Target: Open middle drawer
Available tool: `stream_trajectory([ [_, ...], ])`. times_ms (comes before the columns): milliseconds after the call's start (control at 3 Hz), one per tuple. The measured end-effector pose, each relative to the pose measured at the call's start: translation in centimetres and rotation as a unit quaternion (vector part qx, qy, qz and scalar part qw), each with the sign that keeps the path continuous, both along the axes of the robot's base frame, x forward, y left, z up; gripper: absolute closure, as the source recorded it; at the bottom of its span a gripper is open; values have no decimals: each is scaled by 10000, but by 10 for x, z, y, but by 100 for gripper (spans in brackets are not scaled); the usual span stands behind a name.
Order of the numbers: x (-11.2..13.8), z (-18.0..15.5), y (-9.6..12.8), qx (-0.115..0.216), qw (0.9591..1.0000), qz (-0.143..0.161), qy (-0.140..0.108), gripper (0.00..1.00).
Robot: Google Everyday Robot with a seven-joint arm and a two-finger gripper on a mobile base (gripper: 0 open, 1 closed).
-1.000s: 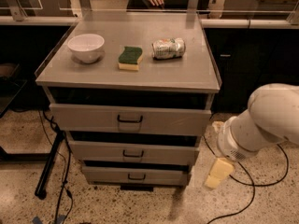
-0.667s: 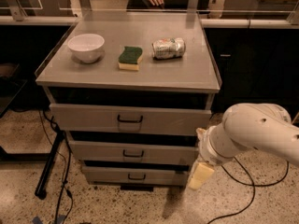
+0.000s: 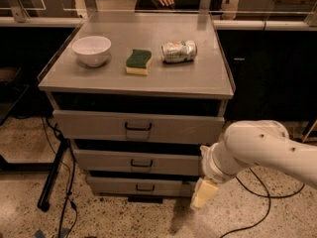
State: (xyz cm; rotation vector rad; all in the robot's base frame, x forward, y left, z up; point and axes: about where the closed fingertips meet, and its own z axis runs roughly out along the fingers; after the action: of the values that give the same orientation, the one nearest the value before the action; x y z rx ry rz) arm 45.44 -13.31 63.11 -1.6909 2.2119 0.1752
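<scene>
The middle drawer (image 3: 104,161) is a wide, shallow grey front with a small black centre handle (image 3: 141,163). It sits between the taller top front (image 3: 89,125) and the narrower bottom front (image 3: 114,186). All three look pushed in. My gripper (image 3: 203,195) hangs at the end of the white arm (image 3: 257,148). It is low at the cabinet's right front corner, level with the bottom front and right of the middle drawer's handle. It touches nothing that I can see.
On the cabinet top (image 3: 208,78) lie a white bowl (image 3: 91,49), a green and yellow sponge (image 3: 138,61) and a crushed can (image 3: 179,51). Black cables (image 3: 64,192) and a stand leg lie on the floor at left. Dark counters stand behind and to the right.
My arm and gripper have moved left, from right of the cabinet to its right front corner. The drawers and the things on top have not moved.
</scene>
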Motion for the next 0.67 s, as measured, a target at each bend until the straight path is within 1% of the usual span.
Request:
stream_trajectory([
  [333, 2, -39, 14, -3, 9998, 71, 187, 0],
  [667, 4, -61, 23, 96, 9991, 106, 409, 0],
])
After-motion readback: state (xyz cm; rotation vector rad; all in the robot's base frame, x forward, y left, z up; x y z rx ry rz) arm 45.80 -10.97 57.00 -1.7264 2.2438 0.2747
